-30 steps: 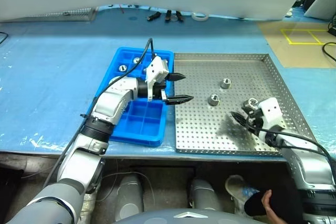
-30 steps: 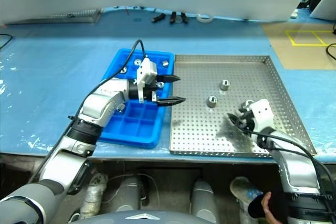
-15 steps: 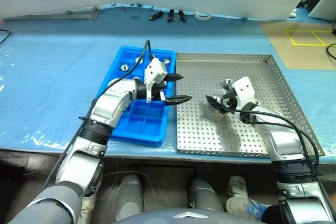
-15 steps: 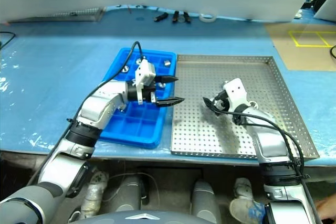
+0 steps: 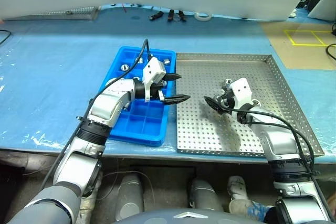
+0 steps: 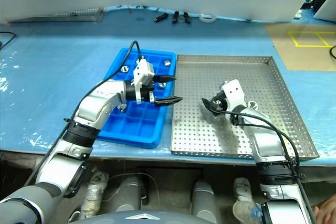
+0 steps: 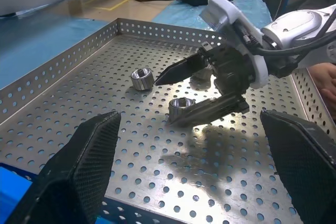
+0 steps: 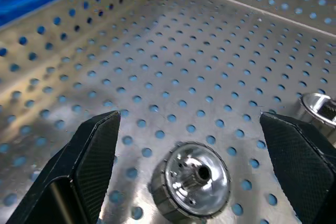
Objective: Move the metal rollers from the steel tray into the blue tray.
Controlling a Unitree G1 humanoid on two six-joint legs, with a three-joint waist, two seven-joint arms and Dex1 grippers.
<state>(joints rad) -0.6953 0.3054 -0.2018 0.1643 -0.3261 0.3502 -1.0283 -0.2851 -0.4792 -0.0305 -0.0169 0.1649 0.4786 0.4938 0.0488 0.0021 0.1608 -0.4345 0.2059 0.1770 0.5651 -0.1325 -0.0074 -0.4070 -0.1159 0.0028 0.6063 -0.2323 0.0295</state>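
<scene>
On the large shallow grey perforated steel tray (image 5: pixel 273 124), one small shiny silver metal roller (image 8: pixel 195 179) with a dark centre hole lies flat between the two black fingers of the right gripper (image 8: pixel 191 145), whose jaws stand wide apart on either side of it without touching it. A second silver metal roller (image 7: pixel 142 78) sits just beyond the tip of the upper finger in the left wrist view, apart from the first, and in the right wrist view the edge of another roller (image 8: pixel 317 107) shows near the farther finger. The left gripper (image 5: pixel 176 87) hovers over the seam where the bright blue compartmented plastic tray (image 5: pixel 126 129) meets the steel tray, pointing across toward the right arm, its fingers spread and holding nothing. A few rollers already rest in the far compartments of the blue tray, one of them (image 5: pixel 124 67) near its far left corner. Compared with a second ago, the right gripper has moved from the near right part of the steel tray toward its middle, to the rollers lying there, and its jaws have gone from partly closed to fully spread. The left gripper keeps its place and its open stance.
</scene>
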